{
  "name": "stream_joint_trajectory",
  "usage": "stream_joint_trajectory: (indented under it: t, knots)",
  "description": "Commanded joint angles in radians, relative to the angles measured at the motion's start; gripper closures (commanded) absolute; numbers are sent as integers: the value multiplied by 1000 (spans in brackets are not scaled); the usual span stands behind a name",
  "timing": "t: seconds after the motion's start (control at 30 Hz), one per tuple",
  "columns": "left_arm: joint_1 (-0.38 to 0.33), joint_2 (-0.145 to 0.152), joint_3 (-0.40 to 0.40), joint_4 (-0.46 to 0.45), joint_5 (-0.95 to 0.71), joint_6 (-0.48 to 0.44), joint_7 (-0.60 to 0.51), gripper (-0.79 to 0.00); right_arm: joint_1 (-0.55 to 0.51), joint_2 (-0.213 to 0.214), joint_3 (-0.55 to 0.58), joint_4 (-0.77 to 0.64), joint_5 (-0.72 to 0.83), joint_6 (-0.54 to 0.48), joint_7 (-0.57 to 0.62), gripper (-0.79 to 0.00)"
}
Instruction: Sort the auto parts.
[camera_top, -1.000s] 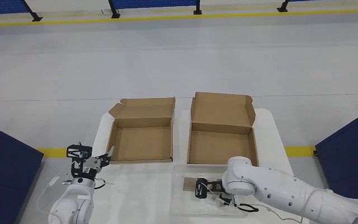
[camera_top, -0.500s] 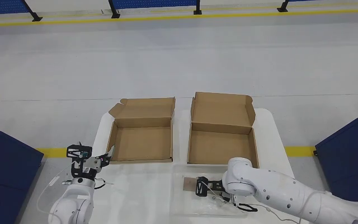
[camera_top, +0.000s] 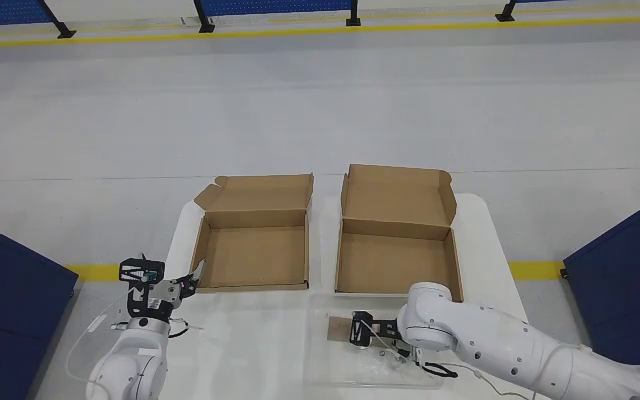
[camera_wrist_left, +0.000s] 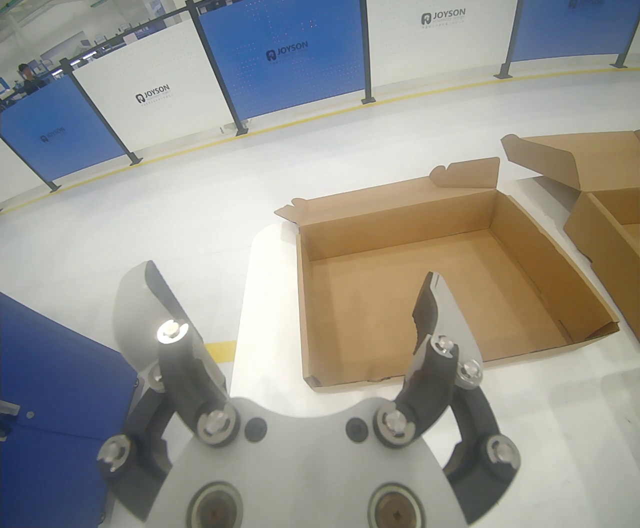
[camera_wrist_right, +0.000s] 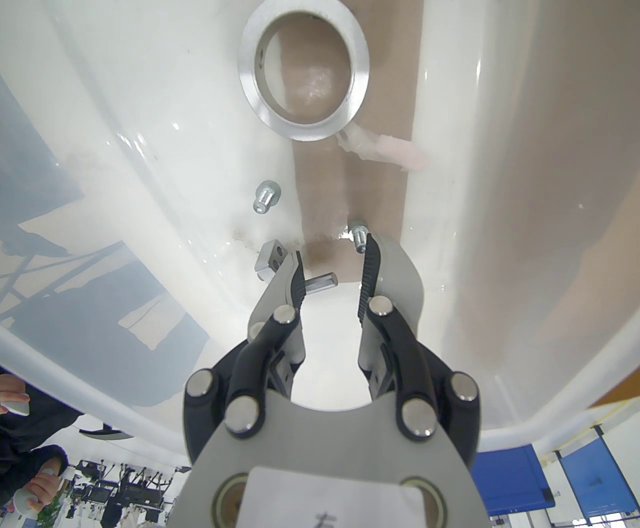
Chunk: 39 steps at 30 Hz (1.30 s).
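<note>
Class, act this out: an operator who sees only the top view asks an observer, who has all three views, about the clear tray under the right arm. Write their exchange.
Operator: What parts lie in the tray?
Observer: A metal ring, two bolts, a small block and a pin.
Operator: Has the right gripper got hold of anything?
Observer: No, it is open; the pin lies between its fingers, not gripped.
</note>
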Motion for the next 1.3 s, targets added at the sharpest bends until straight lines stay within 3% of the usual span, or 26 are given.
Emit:
stream_joint_trajectory:
  t: [0.0,0.4,0.57,0.8,0.87,1.27]
  knots:
    - [0,0,0,0,0,0,0,-785,-6,-1,5,2,-6,-2,-4,-219]
    - [0,0,0,0,0,0,0,-785,-34,-8,33,17,-24,-21,-20,-194]
    - [0,0,0,0,0,0,0,-785,-43,-12,44,20,-31,-23,-18,-102]
    - [0,0,0,0,0,0,0,-785,-56,-17,59,24,-39,-29,-9,-58]
    - [0,0,0,0,0,0,0,-785,-59,-19,63,29,-38,-31,-8,0]
    - [0,0,0,0,0,0,0,-785,-74,-17,110,2,-32,-22,32,0]
